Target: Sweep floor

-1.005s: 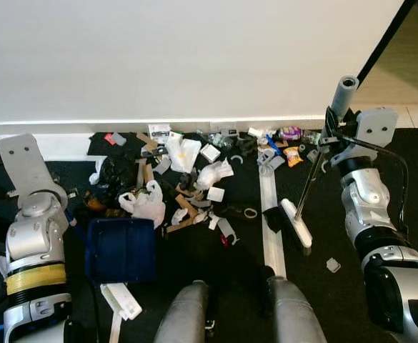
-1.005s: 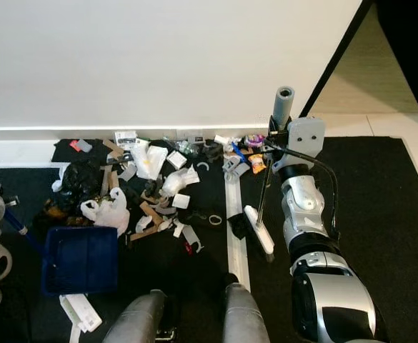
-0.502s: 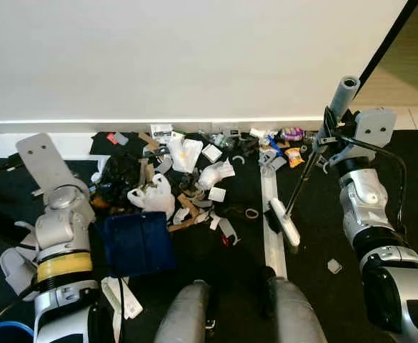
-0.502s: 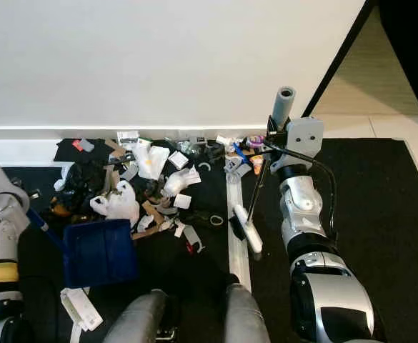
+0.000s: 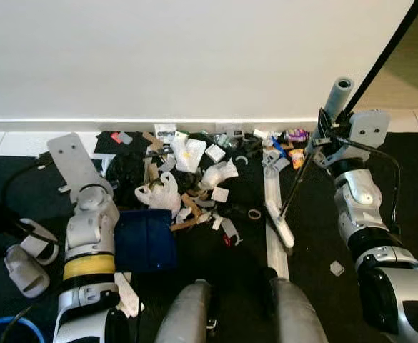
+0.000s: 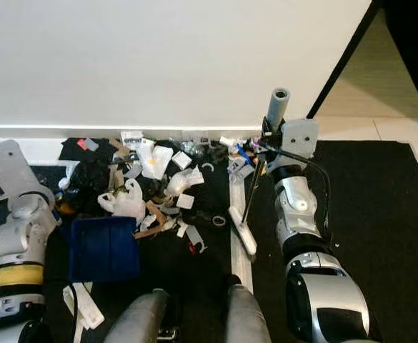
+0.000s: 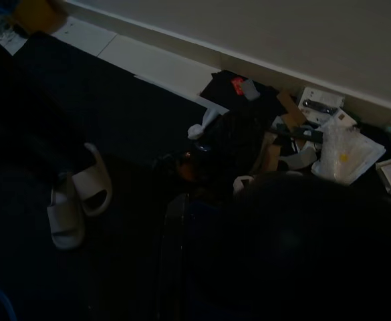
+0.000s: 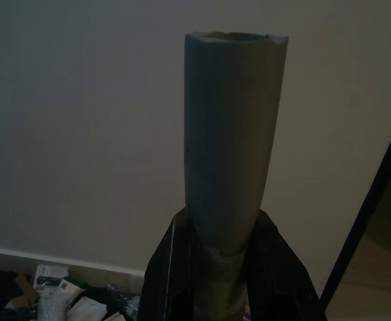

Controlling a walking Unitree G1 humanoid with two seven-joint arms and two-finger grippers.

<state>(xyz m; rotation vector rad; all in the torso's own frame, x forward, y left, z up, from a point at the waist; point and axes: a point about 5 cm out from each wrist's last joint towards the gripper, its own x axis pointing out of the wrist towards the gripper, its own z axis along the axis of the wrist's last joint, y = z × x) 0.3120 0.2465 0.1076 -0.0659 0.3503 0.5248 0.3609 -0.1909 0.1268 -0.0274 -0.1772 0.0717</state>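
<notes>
From the head, the right claw is clamped on the grey-handled broom, its white head resting near the pile of paper and plastic scraps by the far wall. The broom looks stiff and light; high on the handle is a good hold. The blue plastic dustpan waits left.

Right wrist: black fingers hug the handle.

Left wrist: too dark to tell; white slippers lie near.

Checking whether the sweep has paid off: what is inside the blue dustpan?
The dustpan looks bare inside, plain blue. Litter lies beyond its far edge. The left arm covers its handle side, so that part stays unseen.
</notes>
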